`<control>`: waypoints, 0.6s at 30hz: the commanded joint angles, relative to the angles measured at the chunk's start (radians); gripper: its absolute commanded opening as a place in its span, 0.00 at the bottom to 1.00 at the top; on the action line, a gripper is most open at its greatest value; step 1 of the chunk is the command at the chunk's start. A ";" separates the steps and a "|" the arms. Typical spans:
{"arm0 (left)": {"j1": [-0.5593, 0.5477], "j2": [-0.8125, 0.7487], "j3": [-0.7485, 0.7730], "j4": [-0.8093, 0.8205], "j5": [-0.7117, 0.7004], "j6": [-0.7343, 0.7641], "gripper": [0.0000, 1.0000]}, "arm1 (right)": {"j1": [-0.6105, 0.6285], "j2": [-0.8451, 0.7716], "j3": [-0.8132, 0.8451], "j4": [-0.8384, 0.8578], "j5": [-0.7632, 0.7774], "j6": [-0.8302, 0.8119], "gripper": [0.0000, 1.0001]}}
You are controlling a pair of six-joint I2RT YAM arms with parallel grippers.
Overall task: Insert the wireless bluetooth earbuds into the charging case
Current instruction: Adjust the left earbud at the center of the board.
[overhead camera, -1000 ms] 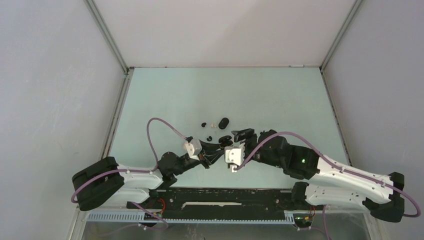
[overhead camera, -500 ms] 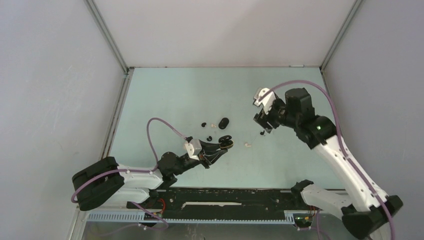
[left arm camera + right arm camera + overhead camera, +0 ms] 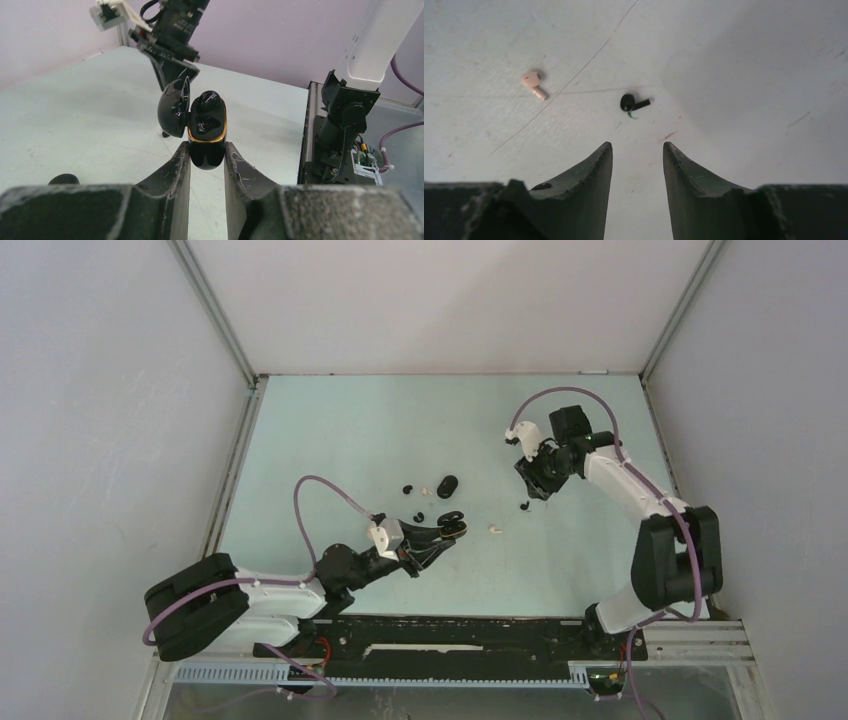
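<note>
An earbud sits in the case within the left claw.

Glossy charging case — scuffed matt table

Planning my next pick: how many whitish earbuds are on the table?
2. One whitish earbud lies right of the open case in the left gripper; the other sits just left of the closed case. More could be hidden.

The top view looks down from high behind over the whole surface. The left wrist view looks low along its hand. The right wrist view faces down, close, sharing a black bud with the top.
</note>
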 commanded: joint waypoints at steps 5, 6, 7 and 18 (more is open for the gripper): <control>-0.006 0.005 -0.002 0.057 0.019 0.015 0.00 | 0.009 0.178 0.002 0.219 0.023 -0.056 0.50; -0.006 0.005 -0.003 0.057 0.021 0.015 0.00 | 0.013 0.195 0.001 0.233 0.034 -0.049 0.50; -0.006 0.005 -0.002 0.058 0.022 0.015 0.00 | 0.015 0.214 0.001 0.247 0.043 -0.042 0.50; -0.006 0.015 0.001 0.058 0.033 0.014 0.00 | 0.032 0.336 0.011 0.303 0.141 -0.053 0.50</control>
